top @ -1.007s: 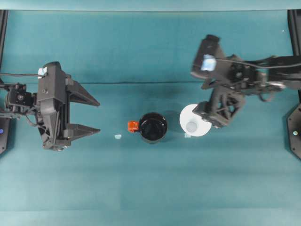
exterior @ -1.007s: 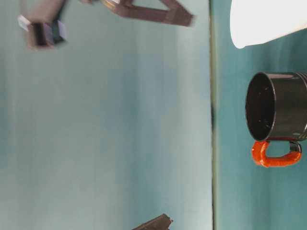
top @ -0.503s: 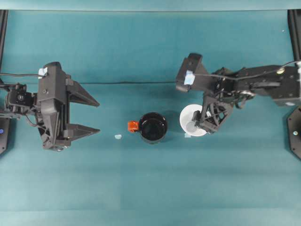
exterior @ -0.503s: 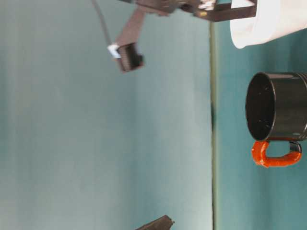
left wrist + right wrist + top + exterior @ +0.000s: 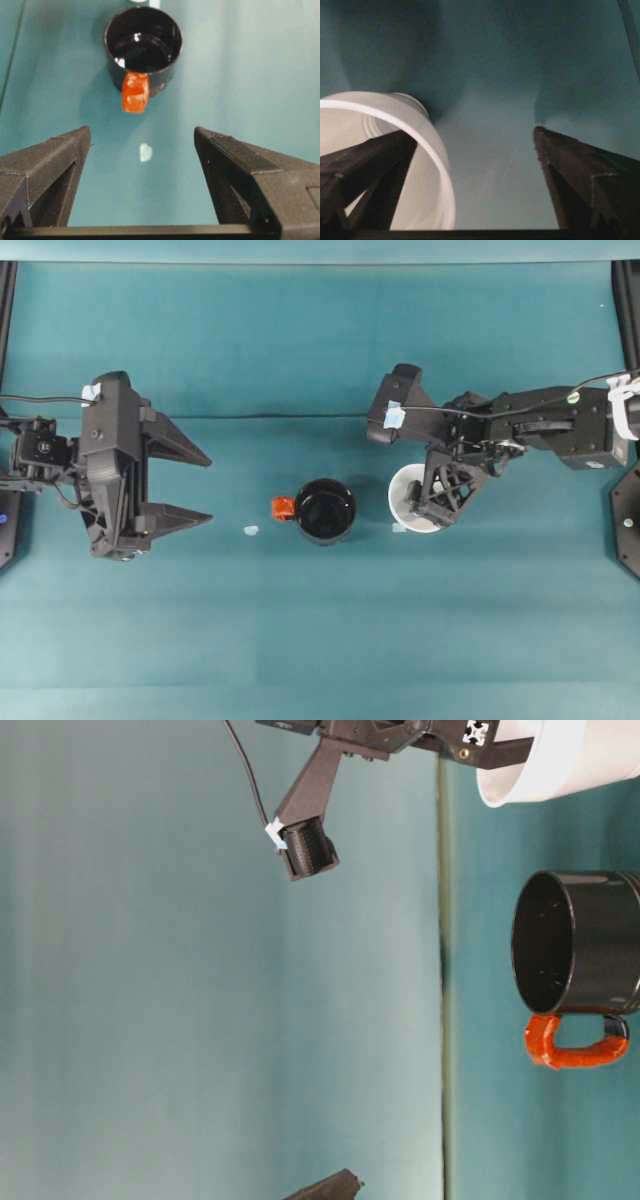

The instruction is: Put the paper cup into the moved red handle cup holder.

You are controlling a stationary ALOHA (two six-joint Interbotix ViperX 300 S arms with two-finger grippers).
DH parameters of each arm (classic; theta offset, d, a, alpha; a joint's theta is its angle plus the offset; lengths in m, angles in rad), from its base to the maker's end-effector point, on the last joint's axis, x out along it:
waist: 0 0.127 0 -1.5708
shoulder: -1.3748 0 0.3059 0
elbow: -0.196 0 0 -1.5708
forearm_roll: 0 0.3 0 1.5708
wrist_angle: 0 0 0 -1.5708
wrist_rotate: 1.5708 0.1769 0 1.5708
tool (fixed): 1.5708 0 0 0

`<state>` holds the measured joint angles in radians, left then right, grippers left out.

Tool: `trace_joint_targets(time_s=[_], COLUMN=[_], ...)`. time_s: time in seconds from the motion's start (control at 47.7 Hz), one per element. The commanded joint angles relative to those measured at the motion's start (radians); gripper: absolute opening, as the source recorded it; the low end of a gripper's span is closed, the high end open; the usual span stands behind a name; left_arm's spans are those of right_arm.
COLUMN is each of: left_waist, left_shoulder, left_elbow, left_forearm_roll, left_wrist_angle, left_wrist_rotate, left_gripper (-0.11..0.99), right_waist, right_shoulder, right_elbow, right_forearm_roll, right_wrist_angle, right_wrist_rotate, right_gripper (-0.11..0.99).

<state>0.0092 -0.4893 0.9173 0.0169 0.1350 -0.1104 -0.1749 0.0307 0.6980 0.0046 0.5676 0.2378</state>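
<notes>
Right hand (image 5: pixel 436 502) is over the paper cup (image 5: pixel 403 502), jaws spread and gripping nothing: the wrist view puts one finger (image 5: pixel 367 165) inside the rim and the other well outside the wall. Cup stands upright on the counter (image 5: pixel 320 640), just beside the red handle cup holder (image 5: pixel 325 511) at its 3 o'clock. For a clean pinch, close gently on the wall so the paper doesn't crush. Left hand (image 5: pixel 190 485) sits released at the holder's 9 o'clock, idle.
</notes>
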Motion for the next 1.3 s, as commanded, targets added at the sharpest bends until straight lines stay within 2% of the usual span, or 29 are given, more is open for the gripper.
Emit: trace_joint_targets(time_s=[0.0, 0.168, 0.231, 0.336, 0.566, 0.776, 0.86, 0.965, 1.154, 1.279], left_waist=[0.002, 0.002, 0.002, 0.002, 0.003, 0.003, 0.003, 0.003, 0.003, 0.003], left_shoulder=[-0.005, -0.003, -0.005, -0.005, -0.005, -0.005, -0.005, -0.005, -0.005, -0.005], left_elbow=[-0.011, -0.011, -0.011, -0.011, -0.011, -0.011, -0.012, -0.012, -0.012, -0.012], left_forearm_roll=[0.003, 0.003, 0.003, 0.003, 0.003, 0.003, 0.003, 0.003, 0.003, 0.003], left_wrist_angle=[-0.005, -0.005, -0.005, -0.005, -0.005, -0.005, -0.005, -0.005, -0.005, -0.005], left_wrist_rotate=[-0.002, -0.003, -0.003, -0.003, -0.003, -0.006, -0.008, -0.008, -0.008, -0.008], left_gripper=[0.90, 0.90, 0.90, 0.90, 0.90, 0.90, 0.90, 0.90, 0.90, 0.90], right_waist=[-0.002, -0.002, -0.002, 0.000, 0.008, 0.008, 0.006, 0.006, -0.009, -0.009], right_shoulder=[-0.009, -0.012, -0.011, -0.008, -0.009, -0.012, -0.021, -0.052, -0.127, -0.169], right_elbow=[-0.025, -0.066, -0.078, -0.091, -0.097, -0.103, -0.112, -0.140, -0.213, -0.279], right_forearm_roll=[0.002, 0.002, 0.003, 0.008, 0.017, 0.043, 0.058, 0.069, 0.069, 0.072], right_wrist_angle=[-0.005, 0.002, 0.009, 0.031, 0.046, 0.046, 0.058, 0.107, 0.244, 0.319], right_wrist_rotate=[0.008, 0.002, 0.002, 0.002, 0.002, 0.002, 0.002, 0.002, 0.003, 0.008], right_gripper=[0.63, 0.17, 0.05, -0.06, -0.09, -0.09, -0.09, -0.09, -0.09, -0.09])
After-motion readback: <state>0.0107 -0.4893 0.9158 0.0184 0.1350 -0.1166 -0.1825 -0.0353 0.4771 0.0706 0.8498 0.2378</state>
